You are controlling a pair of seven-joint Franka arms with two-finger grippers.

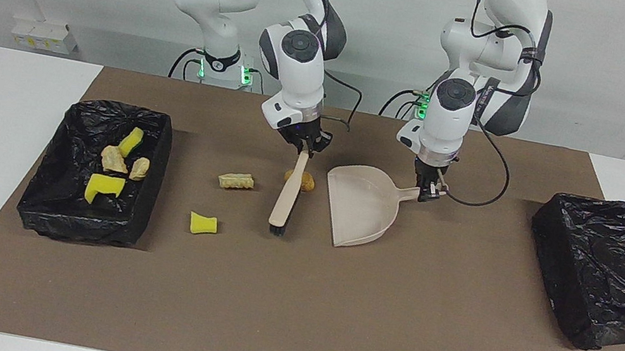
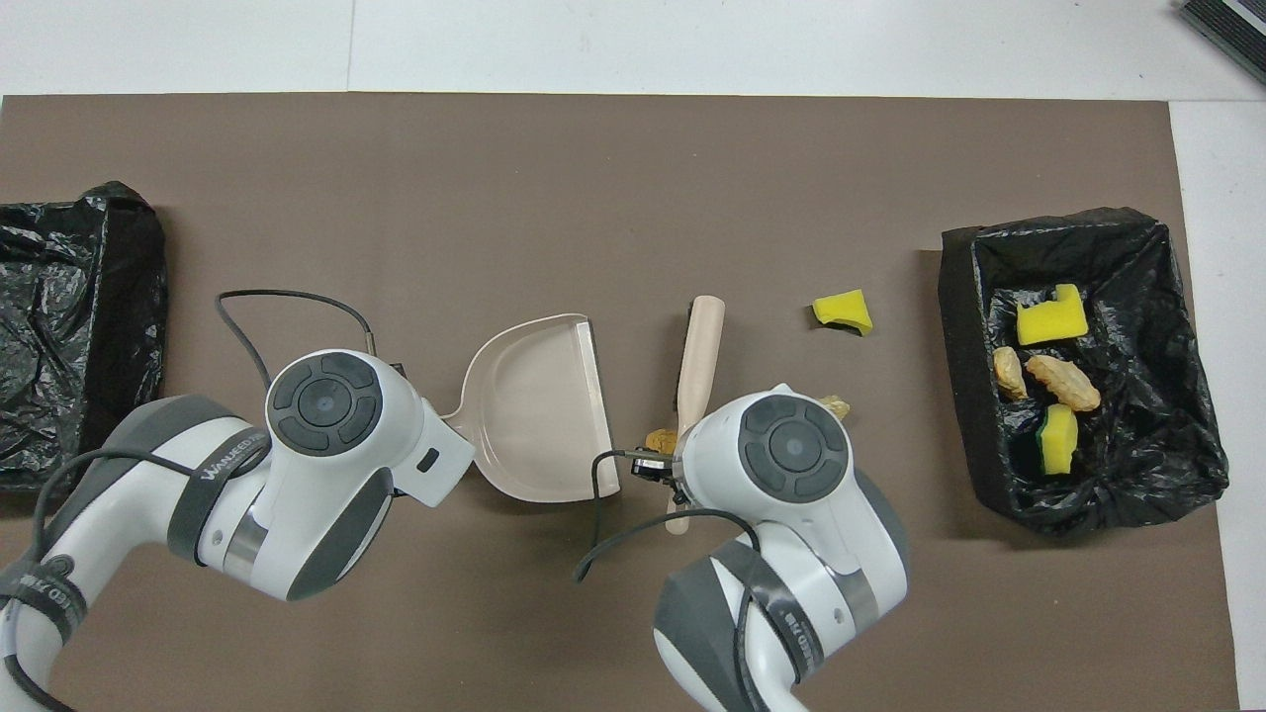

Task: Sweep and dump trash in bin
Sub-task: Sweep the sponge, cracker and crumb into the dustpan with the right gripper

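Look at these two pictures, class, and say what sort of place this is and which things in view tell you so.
Most likely a robotics lab set up for cleaning practice. Two white robot arms stand at a table covered by a brown mat; one holds a brush, the other a dustpan. Bright foam scraps lie in a bag-lined bin.
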